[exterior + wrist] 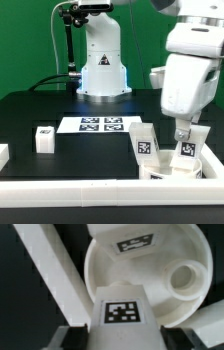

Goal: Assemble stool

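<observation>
White leg in my claw — gripped.
Claw closed on the tagged leg, fingers tight vs both its sides. Round seat lies just under it, beside a rail — near worktop corner, exterior view's right. 2nd leg stands near; 3rd leg well apart.

Marker board mid-table, a leg at the exterior view's left, seat at its right.

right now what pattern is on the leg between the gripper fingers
Black-and-white square tag on the white leg; clearest in the wrist view.
</observation>
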Robot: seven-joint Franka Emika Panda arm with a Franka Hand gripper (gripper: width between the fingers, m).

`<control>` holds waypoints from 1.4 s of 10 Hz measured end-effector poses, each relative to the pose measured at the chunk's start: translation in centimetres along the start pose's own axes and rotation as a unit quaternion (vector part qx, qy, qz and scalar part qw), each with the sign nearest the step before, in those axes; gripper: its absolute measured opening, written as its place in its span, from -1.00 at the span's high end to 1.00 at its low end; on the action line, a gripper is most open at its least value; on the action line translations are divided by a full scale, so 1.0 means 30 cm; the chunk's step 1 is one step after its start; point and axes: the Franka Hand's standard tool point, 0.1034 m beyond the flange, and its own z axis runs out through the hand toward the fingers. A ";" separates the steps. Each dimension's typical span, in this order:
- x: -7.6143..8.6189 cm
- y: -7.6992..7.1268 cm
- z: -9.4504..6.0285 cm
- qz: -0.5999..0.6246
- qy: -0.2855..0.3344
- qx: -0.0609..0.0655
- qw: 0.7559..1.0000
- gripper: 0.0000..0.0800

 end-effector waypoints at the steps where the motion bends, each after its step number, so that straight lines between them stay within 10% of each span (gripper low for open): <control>1: -0.005 0.007 0.001 0.039 0.004 0.004 0.999 0.14; 6: -0.008 0.008 0.002 0.220 0.005 0.007 0.975 0.14; 9: -0.021 0.021 0.008 0.357 0.017 0.035 0.933 0.14; 14: -0.014 0.014 0.007 0.504 0.012 0.040 0.863 0.14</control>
